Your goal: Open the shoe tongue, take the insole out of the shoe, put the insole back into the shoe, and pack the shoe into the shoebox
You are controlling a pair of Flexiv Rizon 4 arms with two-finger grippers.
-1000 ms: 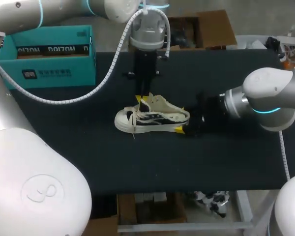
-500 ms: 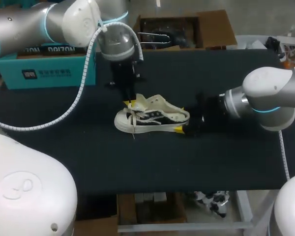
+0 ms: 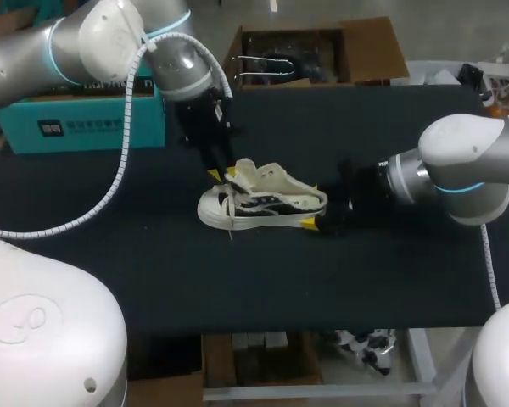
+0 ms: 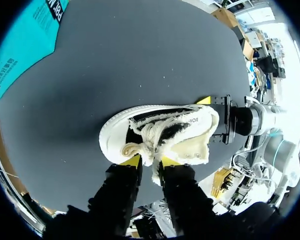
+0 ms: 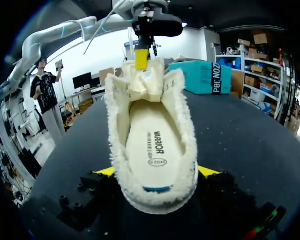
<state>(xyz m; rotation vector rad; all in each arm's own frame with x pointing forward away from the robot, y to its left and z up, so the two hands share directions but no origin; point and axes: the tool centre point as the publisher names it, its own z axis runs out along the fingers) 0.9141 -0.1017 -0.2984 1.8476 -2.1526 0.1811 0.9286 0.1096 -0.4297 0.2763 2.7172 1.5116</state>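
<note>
**Q:** Which parts are hidden or hard to make out?

**A:** In the head view the right fingers (image 3: 310, 223) are mostly lost against their dark mount at the heel of the shoe (image 3: 263, 203). Only their yellow tips show, one on each side of the heel. From the right wrist, the raised tongue (image 5: 141, 82) hides the toe. The front of the insole (image 5: 151, 145) runs out of sight beneath it.

**Q:** How do the fingers stand?

**A:** The right fingers clamp the heel from both sides (the shoe sits on its sole on the dark surface (image 3: 153, 271)). The left fingers (image 4: 131, 161) are parting at the tongue's fleecy edge, above the laces. The shoebox (image 3: 93, 119) stands well apart, off beyond the toe.

**Q:** What differs from a second ago?

**A:** The left arm has swung from behind the shoe toward the toe side and now leans in. The shoe and the right arm have not moved.
</note>
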